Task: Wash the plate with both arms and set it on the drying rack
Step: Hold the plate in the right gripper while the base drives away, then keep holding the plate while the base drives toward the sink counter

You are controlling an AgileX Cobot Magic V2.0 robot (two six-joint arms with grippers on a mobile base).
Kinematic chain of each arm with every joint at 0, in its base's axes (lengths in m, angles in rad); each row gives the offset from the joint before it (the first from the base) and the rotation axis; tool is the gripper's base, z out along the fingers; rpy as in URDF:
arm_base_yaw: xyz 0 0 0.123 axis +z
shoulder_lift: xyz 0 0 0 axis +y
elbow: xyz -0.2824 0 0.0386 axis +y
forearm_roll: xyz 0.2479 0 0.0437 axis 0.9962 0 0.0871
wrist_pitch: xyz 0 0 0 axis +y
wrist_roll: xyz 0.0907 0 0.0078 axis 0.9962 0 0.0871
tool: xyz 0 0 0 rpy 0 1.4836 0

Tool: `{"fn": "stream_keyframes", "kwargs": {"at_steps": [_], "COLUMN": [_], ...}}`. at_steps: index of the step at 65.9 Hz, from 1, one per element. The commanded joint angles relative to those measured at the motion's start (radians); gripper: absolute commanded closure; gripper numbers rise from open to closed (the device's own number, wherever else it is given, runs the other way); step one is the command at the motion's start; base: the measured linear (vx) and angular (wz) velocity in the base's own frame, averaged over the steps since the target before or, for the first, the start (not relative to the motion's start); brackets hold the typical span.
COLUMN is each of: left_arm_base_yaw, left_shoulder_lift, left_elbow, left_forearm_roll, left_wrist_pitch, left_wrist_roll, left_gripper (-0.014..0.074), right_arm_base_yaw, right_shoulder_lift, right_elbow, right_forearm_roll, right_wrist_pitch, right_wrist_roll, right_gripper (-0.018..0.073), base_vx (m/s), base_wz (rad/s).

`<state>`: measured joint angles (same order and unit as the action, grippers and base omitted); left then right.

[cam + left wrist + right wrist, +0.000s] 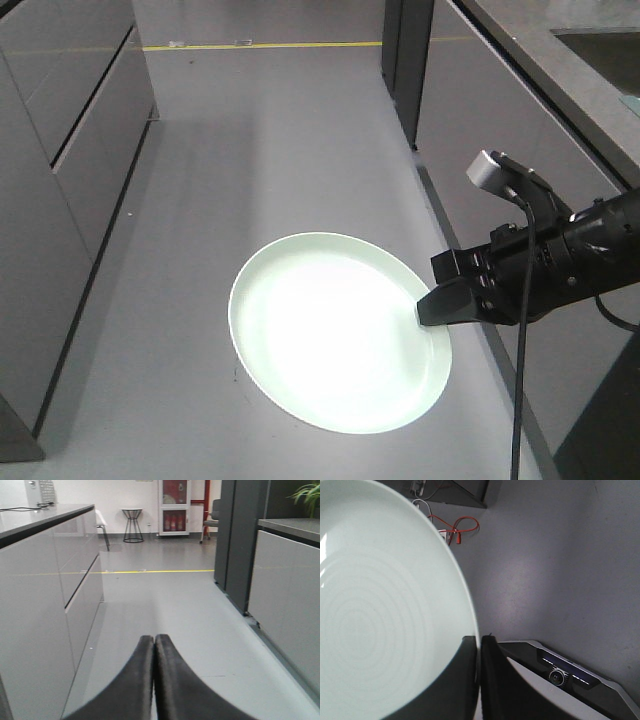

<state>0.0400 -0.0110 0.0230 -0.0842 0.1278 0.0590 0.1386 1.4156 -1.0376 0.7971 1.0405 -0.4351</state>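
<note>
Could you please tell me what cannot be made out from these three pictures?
Drying rack: in no view.
Plate centre: washed out by glare in the front view; cleanliness unclear.
Plate's left side: cut off by the right wrist view's edge.
Left claw: shown only by its own wrist view; the front view misses it.

I see grey floor (250, 150): yellow line (260, 45) across it, red cable (454, 530) lying loose, cabinets (60, 150) either side.

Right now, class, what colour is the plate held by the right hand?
Pale mint green. The plate shows largest in the right wrist view.
</note>
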Motion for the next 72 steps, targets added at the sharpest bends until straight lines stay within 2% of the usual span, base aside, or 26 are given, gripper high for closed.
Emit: {"fn": "stream_keyframes", "kwargs": {"at_steps": [1, 37, 72], "left_arm_base_yaw": [-0.008, -0.008, -0.008], "left_shoulder_lift": [-0.015, -0.015, -0.015], "left_elbow": [-0.022, -0.022, -0.022], "left_forearm_roll": [-0.003, -0.003, -0.003], "left_wrist_pitch": [-0.077, -0.077, -0.077], "left_wrist_roll": [-0.008, -0.008, -0.008], "left_gripper": [0.0603, 0.0603, 0.0603], "right_arm_base_yaw": [-0.001, -0.001, -0.001], "right_shoulder_lift": [-0.033, -0.033, -0.033], "right_elbow": [-0.026, -0.026, -0.026], "right_forearm_roll": [0.052, 0.052, 0.052], "right_wrist_pitch": [-0.002, -0.002, -0.002], "right_wrist_roll": [-0.011, -0.011, -0.011], "right_gripper": [0.0568, 0.0568, 0.0568], "base_vx": [0.16, 0.19, 0.25], "base_wz": [0.29, 0.26, 0.09]}}
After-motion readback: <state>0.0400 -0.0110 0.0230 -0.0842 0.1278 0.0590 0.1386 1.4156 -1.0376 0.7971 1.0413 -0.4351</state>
